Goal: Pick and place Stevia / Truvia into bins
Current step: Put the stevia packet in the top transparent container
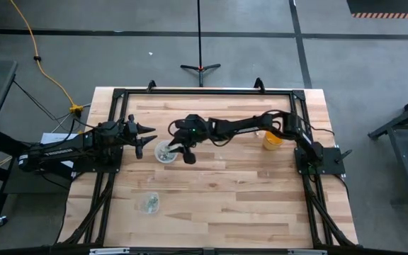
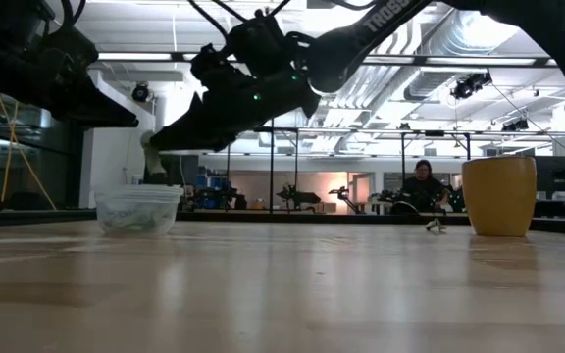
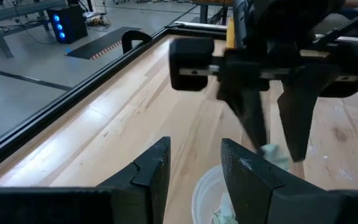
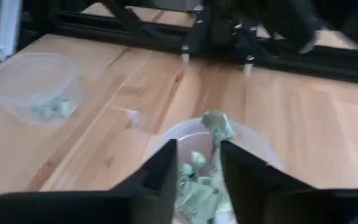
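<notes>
A clear cup with several green-and-white Stevia packets stands mid-table; its rim shows in the right wrist view and in the low view. My right gripper hovers right over it, opening to let one packet go. My left gripper waits open just left of the cup, its fingers above the rim. A second clear cup nearer the near edge also holds packets. My right gripper releases one pale packet from between its two fingertips, coming from above and slanting down from the table's right. The packet is lifted clear and sits over the cup's mouth, one crumpled end sticking out past the fingers.
A yellow cup stands toward the table's right, under the right arm. A small scrap lies beside it. A black frame rail runs along the far edge. Bare wood lies across the near half.
</notes>
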`<action>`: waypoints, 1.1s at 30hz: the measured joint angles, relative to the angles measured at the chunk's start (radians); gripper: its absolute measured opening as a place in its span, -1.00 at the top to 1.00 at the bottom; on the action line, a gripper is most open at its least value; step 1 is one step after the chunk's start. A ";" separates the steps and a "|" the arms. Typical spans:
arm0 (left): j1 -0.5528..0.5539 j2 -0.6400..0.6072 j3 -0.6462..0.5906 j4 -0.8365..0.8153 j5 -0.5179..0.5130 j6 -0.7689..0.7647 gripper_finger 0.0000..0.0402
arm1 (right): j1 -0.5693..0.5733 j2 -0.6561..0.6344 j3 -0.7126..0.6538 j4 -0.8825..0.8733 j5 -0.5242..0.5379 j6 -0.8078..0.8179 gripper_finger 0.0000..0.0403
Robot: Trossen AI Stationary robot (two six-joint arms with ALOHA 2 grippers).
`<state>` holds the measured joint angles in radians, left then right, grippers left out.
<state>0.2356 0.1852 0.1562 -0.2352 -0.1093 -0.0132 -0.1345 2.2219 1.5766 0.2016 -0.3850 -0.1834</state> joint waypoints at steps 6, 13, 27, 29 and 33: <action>0.000 0.000 0.000 0.001 0.000 -0.016 0.12 | -0.040 -0.031 0.026 -0.137 0.030 0.026 -0.03; 0.000 0.000 -0.001 0.008 0.065 -0.015 0.12 | -0.058 -0.040 0.025 -0.247 -0.059 0.063 -0.26; 0.000 -0.112 -0.143 0.259 0.188 0.028 0.12 | -0.113 -0.227 0.014 -0.650 0.105 -0.046 0.07; 0.000 -0.118 -0.143 0.258 0.197 0.029 0.12 | -0.125 -0.271 -0.028 -0.694 0.162 -0.038 0.13; 0.000 -0.117 -0.143 0.257 0.198 0.035 0.12 | -0.173 -0.378 -0.159 -0.789 0.349 0.027 0.26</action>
<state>0.2352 0.0681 0.0128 0.0221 0.0887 0.0223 -0.3072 1.8437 1.4172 -0.5873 -0.0359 -0.1566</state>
